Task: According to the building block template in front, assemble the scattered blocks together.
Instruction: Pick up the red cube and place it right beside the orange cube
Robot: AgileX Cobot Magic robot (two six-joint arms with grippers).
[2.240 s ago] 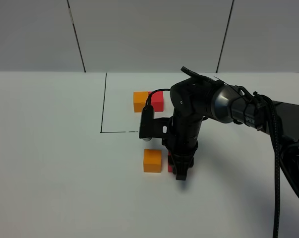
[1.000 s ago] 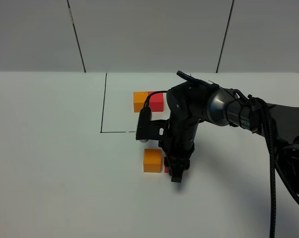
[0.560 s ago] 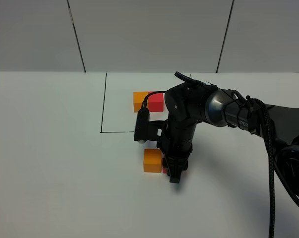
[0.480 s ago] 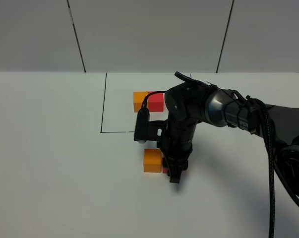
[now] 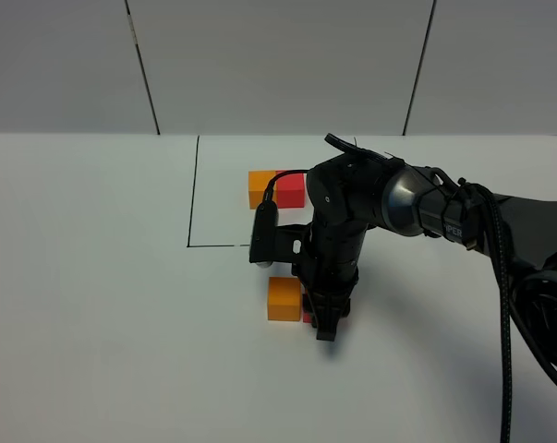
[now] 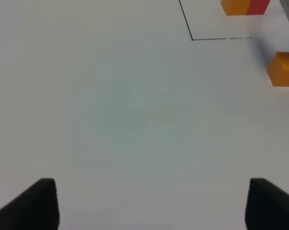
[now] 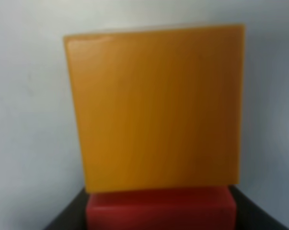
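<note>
The building block template [image 5: 276,188], a small orange-and-red bar, lies inside the black-lined square at the back; it also shows in the left wrist view [image 6: 245,6]. The loose orange cube [image 5: 284,299] sits on the table in front of that square. My right gripper [image 5: 324,321] points straight down, shut on the loose red cube [image 5: 308,317], which is mostly hidden by the fingers. In the right wrist view the red cube [image 7: 158,208] is pressed against the orange cube [image 7: 156,108]. My left gripper [image 6: 154,206] is open and empty, well left of the orange cube [image 6: 282,69].
A black line [image 5: 193,189] marks the square's left and front sides on the white table [image 5: 93,305]. The right arm's body and cable [image 5: 463,221] reach in from the right. Grey wall panels stand behind.
My right gripper has slid the red cube left until it meets the orange cube. In the last half second nothing has moved.
</note>
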